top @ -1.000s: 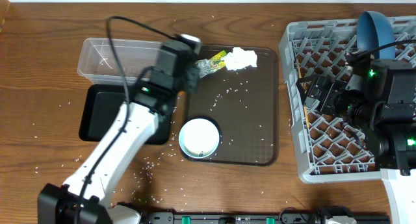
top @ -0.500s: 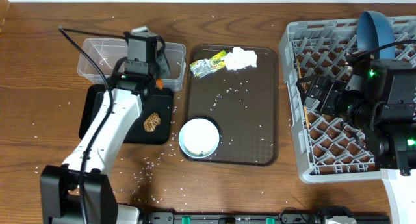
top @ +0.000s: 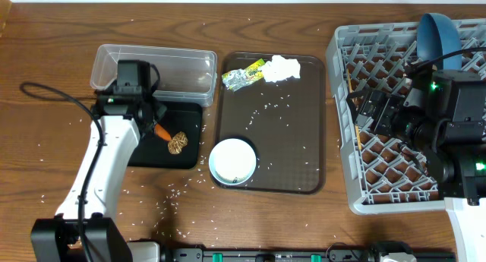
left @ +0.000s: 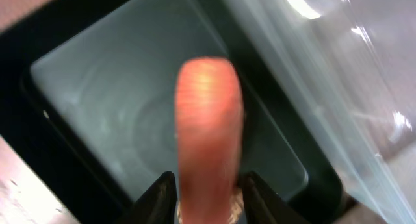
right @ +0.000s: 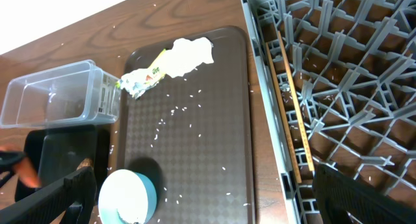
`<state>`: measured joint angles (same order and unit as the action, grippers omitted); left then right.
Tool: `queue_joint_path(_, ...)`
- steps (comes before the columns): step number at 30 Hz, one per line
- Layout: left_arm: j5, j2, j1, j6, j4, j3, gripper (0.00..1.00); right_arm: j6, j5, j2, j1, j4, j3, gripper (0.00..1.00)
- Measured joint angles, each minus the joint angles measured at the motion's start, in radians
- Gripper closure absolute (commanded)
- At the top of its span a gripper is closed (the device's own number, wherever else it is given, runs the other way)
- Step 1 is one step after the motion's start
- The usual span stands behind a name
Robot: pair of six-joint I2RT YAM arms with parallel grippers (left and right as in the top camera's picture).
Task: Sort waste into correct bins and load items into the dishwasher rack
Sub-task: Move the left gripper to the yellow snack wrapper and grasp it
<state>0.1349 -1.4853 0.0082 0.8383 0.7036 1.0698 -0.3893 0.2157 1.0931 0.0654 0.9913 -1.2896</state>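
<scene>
One piece of waste is leaving the hand: the left jaws are opening and letting go of the lower end of the orange carrot-like stick (left: 208,120), and its free tip pokes out over the shallow black rectangular tray (top: 191,125). Seen from overhead, the stick sits over the tray's right half. The small brown food lump (top: 178,143) lies in the tray just beside it at 4 o'clock. The stick looks stiff, light and smooth, so a hold low on the shaft suits it, though a slick skin could let it slide. The clear plastic rectangular tub (top: 178,68) stands hard against the tray at 12 o'clock, and its taller wall is the edge to mind. Toward 6 and 9 o'clock the wooden counter (top: 45,140) lies open, with only scattered white rice grains (top: 173,192). The right jaws gape wide and hold nothing, over by the large square grey plastic rack (top: 342,140) at 3 o'clock.
</scene>
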Motion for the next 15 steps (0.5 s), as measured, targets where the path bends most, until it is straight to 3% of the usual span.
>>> queue_joint_path(2,0.0,0.0,0.013,0.049,-0.031,-0.05,0.64,0.0,0.0,0.0,0.0,0.003,0.0,0.01)
queue_joint_path(3,0.0,0.0,0.015,0.058,-0.035,-0.059,0.57,0.0,0.0,0.0,0.0,0.004,0.0,0.01)
queue_joint_path(6,-0.001,0.0,0.016,0.089,-0.053,-0.079,0.49,0.002,0.0,0.0,0.0,0.007,0.0,0.01)
queue_joint_path(9,-0.023,0.0,0.016,0.095,-0.082,-0.079,0.48,0.006,0.0,0.0,0.0,0.007,0.0,0.01)
queue_joint_path(15,-0.184,0.013,-0.009,-0.124,-0.227,-0.039,0.47,0.008,0.0,0.0,0.0,0.0,0.0,0.01)
